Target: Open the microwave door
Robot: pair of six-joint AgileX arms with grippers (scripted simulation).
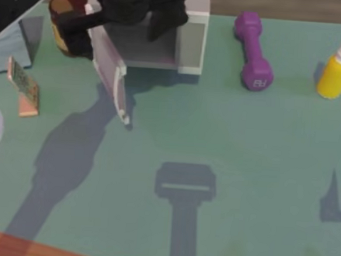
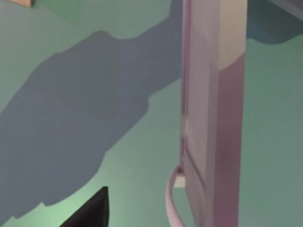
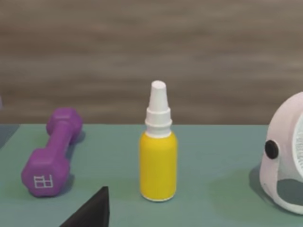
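Observation:
The silver-grey microwave (image 1: 191,41) stands at the back of the green mat. Its cavity is exposed. The microwave door (image 1: 107,68) is swung out toward the front left, with its pale curved handle (image 1: 123,110) at the free end. My left gripper (image 1: 138,8) hangs dark over the microwave's top. In the left wrist view the door (image 2: 208,104) runs edge-on. Beside its handle (image 2: 169,203) one black fingertip (image 2: 94,210) shows, apart from it with mat between, so the gripper is open and empty. My right gripper (image 3: 151,221) is parked off the top view, open, one fingertip (image 3: 94,210) showing.
A purple dumbbell (image 1: 253,49) and a yellow bottle with a white nozzle (image 1: 338,66) stand right of the microwave. A brown round object (image 1: 64,21) and a tan block (image 1: 24,88) sit at the left. A white fan (image 3: 286,156) shows in the right wrist view.

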